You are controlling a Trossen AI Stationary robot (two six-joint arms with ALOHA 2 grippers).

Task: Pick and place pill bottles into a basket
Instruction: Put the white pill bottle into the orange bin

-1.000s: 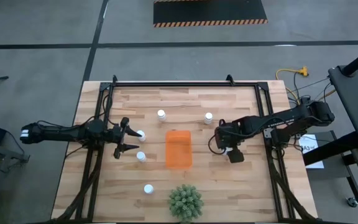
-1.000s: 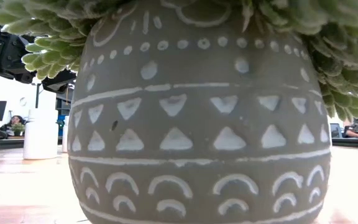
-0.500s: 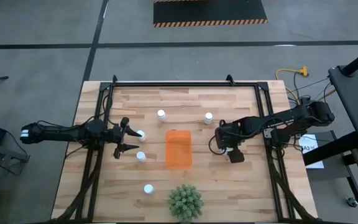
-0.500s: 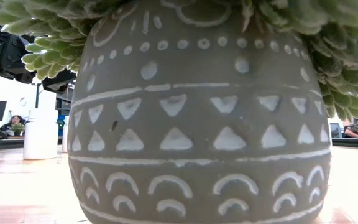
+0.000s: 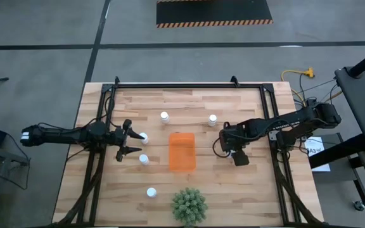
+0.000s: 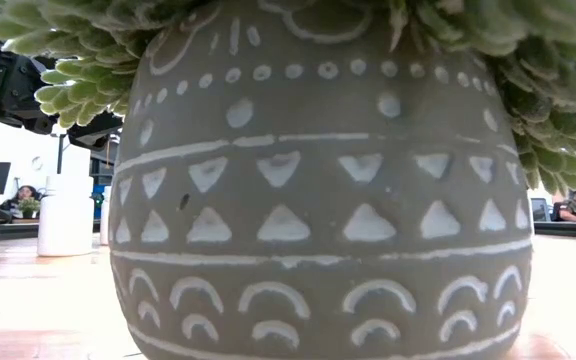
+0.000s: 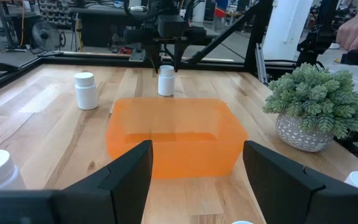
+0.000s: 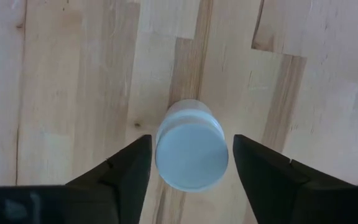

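Observation:
The orange basket [image 5: 182, 152] sits mid-table. Several white pill bottles stand upright on their bases: two behind the basket [image 5: 164, 116] [image 5: 212, 119] and three to its left [image 5: 144, 136] [image 5: 144, 159] [image 5: 151, 192]. My right gripper [image 5: 236, 155] points down, right of the basket, over another bottle [image 8: 191, 155]. Its open fingers [image 8: 129, 165] stand close on either side of that bottle's cap, with thin gaps showing. My left gripper [image 5: 132, 143] waits open at the left, level, facing the basket [image 7: 173, 140].
A green spiky plant [image 5: 189, 206] in a patterned grey pot [image 6: 318, 200] stands at the near edge and fills the low view. A black frame [image 5: 176, 85] runs along the table's far edge and sides. Bare wood lies right of the basket.

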